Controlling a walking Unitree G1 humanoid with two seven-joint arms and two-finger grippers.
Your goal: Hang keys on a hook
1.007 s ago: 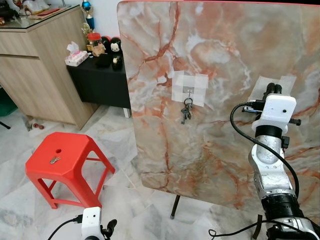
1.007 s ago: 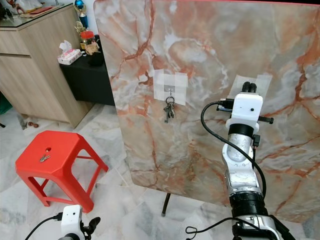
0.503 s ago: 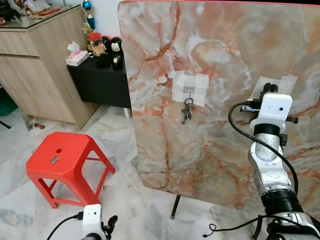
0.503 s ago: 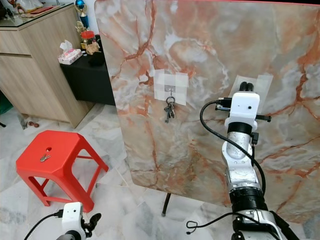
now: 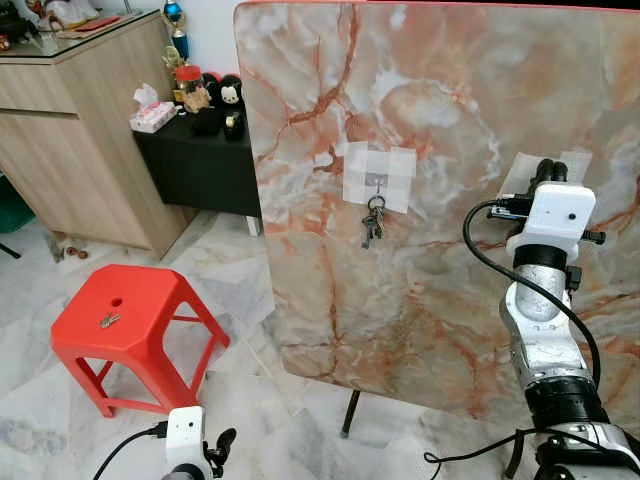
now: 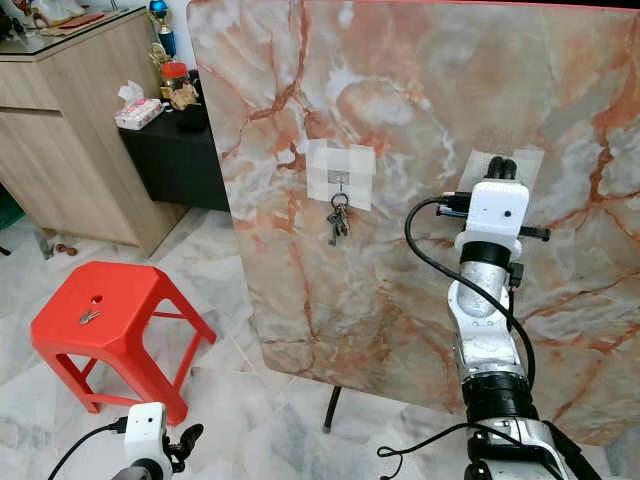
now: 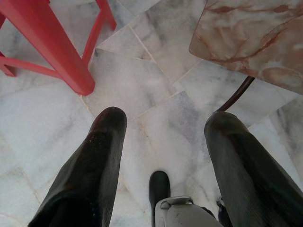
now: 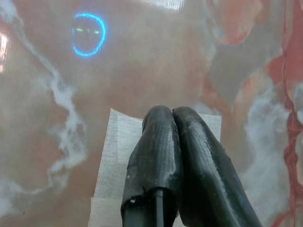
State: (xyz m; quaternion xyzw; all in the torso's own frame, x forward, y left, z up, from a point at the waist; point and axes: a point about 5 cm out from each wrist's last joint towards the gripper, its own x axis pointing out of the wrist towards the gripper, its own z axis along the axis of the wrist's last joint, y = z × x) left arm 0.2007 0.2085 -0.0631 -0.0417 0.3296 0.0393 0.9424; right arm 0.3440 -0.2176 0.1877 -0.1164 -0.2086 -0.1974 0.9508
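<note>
Since a second ago my right tool (image 5: pixel 548 172) has barely drifted, clenched on nothing at the taped patch (image 8: pixel 113 142). One bunch of keys (image 5: pixel 373 226) hangs on the hook (image 5: pixel 379 182); a spare key (image 5: pixel 109 320) lies on the red stool (image 5: pixel 150 330). Light, stiff, slippery metal, I judge; pinch its ring. Left tool (image 7: pixel 161 146) hangs released over marble floor (image 7: pixel 142 94).

Glossy marble-patterned board (image 5: pixel 440 150), smooth, with white matt tape patches (image 5: pixel 379 177). Metal keys (image 5: pixel 372 225), dull grey. Glossy red plastic stool (image 5: pixel 125 320). Matt pale wood-grain cabinet (image 5: pixel 80 130). Polished marble floor (image 7: pixel 156 94). Matt black rubbery fingers (image 8: pixel 165 161).
</note>
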